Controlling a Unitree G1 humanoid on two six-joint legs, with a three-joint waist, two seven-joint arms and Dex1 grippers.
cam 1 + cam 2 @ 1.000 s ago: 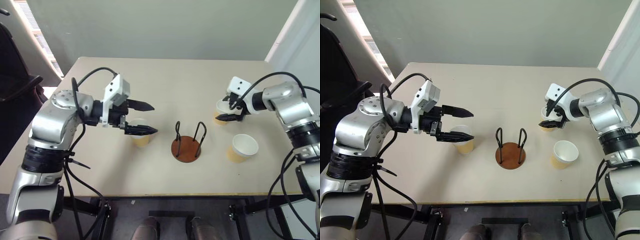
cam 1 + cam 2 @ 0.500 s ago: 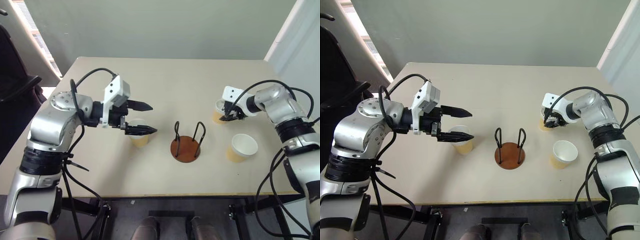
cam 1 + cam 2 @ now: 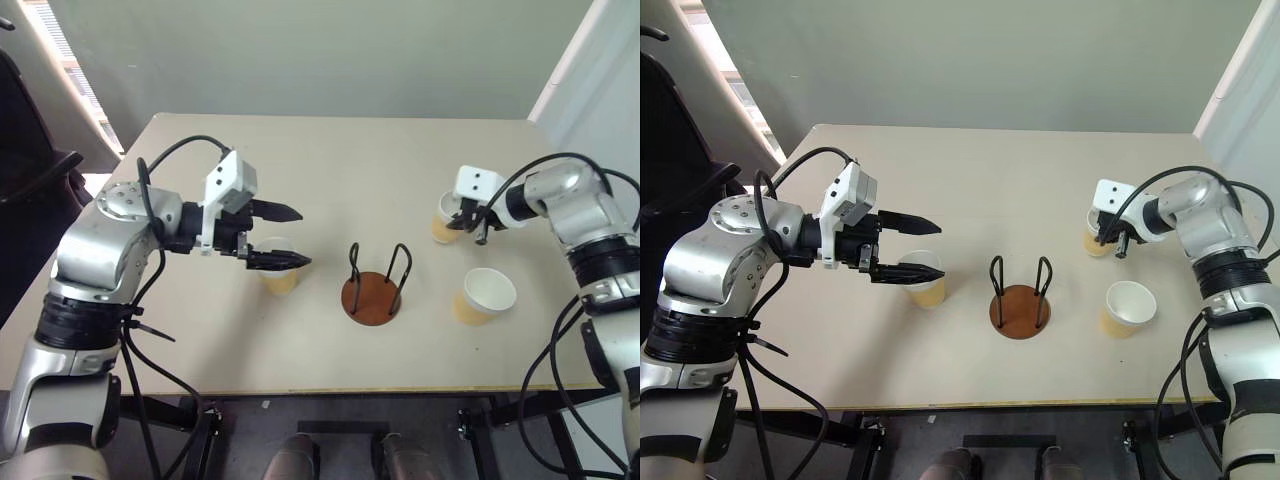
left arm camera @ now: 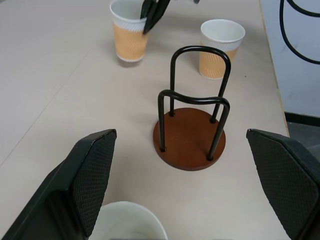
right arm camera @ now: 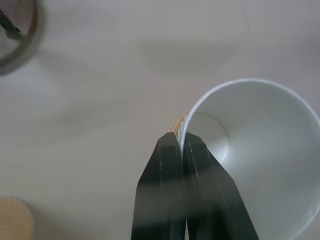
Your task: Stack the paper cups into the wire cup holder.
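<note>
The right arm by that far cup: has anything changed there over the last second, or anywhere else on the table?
The right tool was open around the far paper cup a second ago; it has now shut on that cup's rim, one finger inside, one outside. The left tool stayed open above the near-left cup. The wire cup holder and the near-right cup kept their places.

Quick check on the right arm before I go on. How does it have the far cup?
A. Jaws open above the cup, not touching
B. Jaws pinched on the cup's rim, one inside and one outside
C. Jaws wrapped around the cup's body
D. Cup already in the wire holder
B: in the right wrist view the right gripper has its jaws shut on the rim of the paper cup, one inside the wall, one outside.
</note>
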